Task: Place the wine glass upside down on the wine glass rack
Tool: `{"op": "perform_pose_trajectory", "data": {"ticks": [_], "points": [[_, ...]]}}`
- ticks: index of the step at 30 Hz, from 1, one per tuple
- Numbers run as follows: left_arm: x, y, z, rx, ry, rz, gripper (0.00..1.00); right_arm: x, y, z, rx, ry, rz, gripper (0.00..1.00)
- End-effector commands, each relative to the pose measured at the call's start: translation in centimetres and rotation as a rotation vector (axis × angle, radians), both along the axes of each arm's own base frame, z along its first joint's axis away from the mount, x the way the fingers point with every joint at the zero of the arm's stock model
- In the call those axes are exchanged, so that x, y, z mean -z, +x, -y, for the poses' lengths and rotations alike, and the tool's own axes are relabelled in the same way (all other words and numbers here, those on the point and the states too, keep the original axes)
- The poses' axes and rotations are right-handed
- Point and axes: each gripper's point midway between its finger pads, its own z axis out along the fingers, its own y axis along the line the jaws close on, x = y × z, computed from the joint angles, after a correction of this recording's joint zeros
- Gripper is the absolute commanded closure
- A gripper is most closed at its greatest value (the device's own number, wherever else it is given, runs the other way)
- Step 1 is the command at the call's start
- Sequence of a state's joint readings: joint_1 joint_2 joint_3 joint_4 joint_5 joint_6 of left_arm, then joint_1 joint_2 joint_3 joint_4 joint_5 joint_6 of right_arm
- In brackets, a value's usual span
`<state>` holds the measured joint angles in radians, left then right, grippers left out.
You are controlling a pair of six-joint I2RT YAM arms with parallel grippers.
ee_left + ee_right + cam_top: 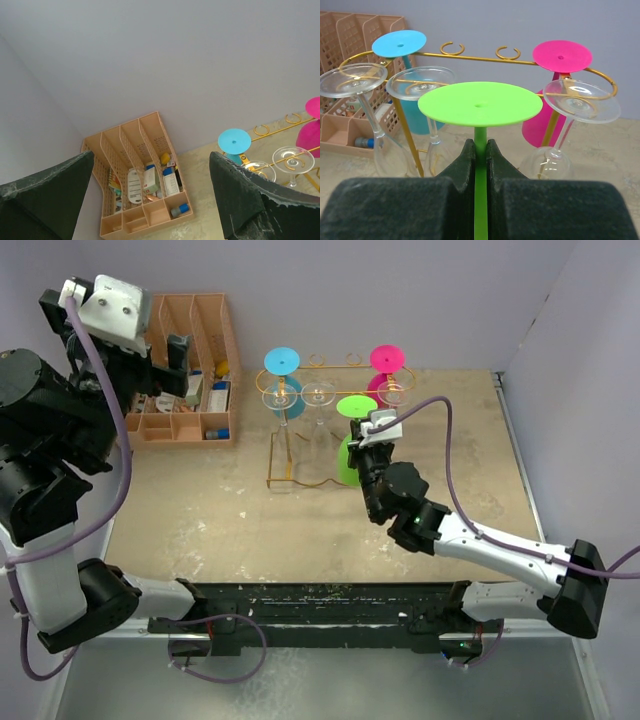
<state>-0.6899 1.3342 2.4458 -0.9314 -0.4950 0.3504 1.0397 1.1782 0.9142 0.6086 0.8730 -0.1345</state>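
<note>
My right gripper is shut on the stem of a green wine glass, held upside down with its round foot on top. In the top view the green glass hangs just in front of the golden wire rack, at its right half. The rack's rail carries a blue glass, a pink glass and three clear glasses, all upside down. My left gripper is open and empty, raised high at the far left above the peach organizer.
A peach slotted organizer with small bottles and boxes stands at the back left; it also shows in the left wrist view. Walls close the back and right sides. The rack's wavy base rests on the beige table.
</note>
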Motion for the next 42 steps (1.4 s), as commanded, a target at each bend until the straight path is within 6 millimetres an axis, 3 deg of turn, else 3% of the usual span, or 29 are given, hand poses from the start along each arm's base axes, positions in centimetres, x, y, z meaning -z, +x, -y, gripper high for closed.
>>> {"op": "perform_pose_trajectory", "data": {"ticks": [1,10,14,19,42], "points": [[0.6,0.4,-0.5,-0.033,-0.030,-0.034,0.01,-2.2,0.6,0.0,0.001,0.096,0.053,1.00],[0.4,-0.4,-1.3,-0.032,-0.020,-0.031,0.01,-1.9,2.6,-0.6,-0.055,0.117,0.005,1.00],[1.5,0.0,-1.0,-0.038,0.005,-0.061,0.01,-2.8,3.2,-0.9,-0.062,0.133,0.011,1.00],[2.5,0.8,-0.9,-0.064,0.026,-0.089,0.01,-2.3,3.9,-0.8,-0.052,0.129,0.004,1.00],[3.7,1.1,-0.6,-0.054,0.053,-0.122,0.01,-0.2,5.6,0.0,0.007,0.115,-0.036,1.00]]}}
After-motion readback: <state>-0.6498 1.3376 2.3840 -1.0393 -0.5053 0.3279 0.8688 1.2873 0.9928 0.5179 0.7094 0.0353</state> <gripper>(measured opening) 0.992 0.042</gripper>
